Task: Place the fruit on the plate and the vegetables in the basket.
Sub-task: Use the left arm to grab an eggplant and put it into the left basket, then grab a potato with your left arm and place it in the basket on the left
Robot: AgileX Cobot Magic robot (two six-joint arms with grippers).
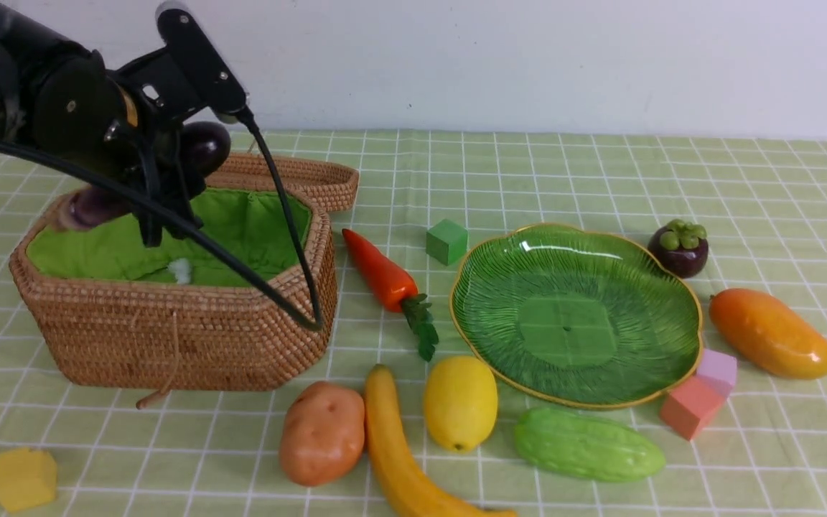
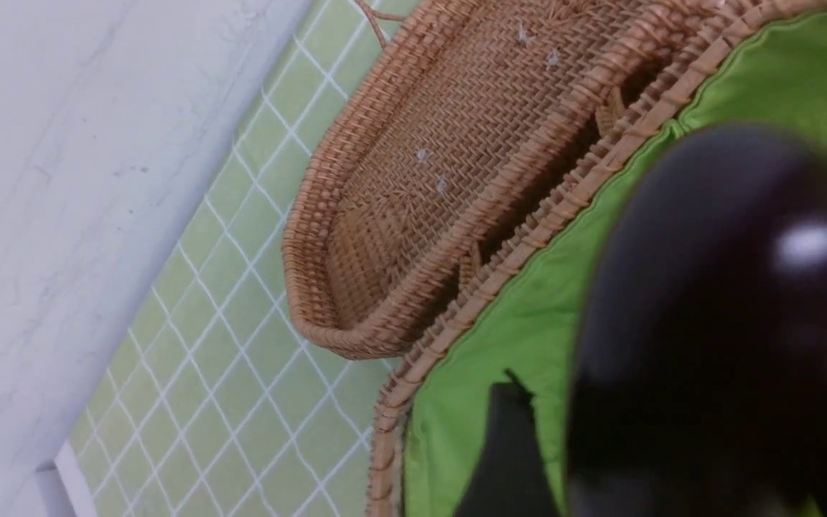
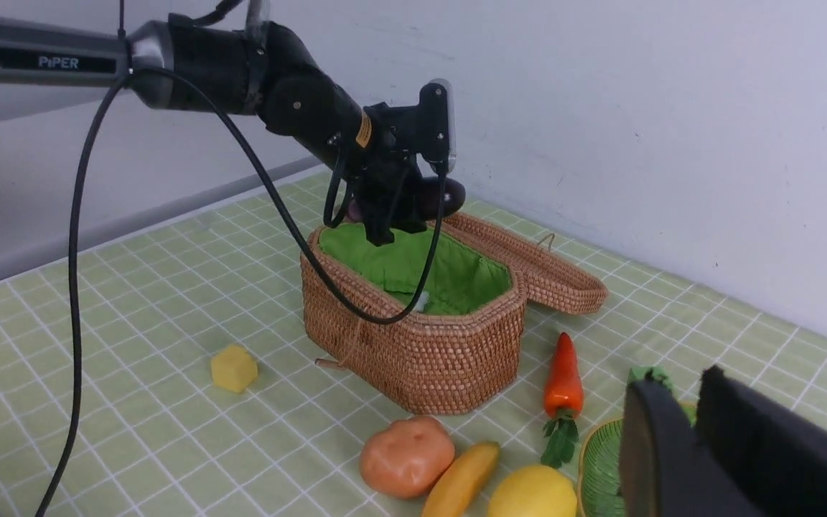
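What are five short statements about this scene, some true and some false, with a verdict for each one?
1. The lid of the basket is open. True.
2. The lemon lies on the plate. False: nothing lies on the plate; the lemon is on the table beside it.
3. The carrot lies between the basket and the plate. True.
4. The mangosteen is inside the basket. False: it sits on the table beyond the plate.
5. The eggplant is up above the basket, not on the table. True.
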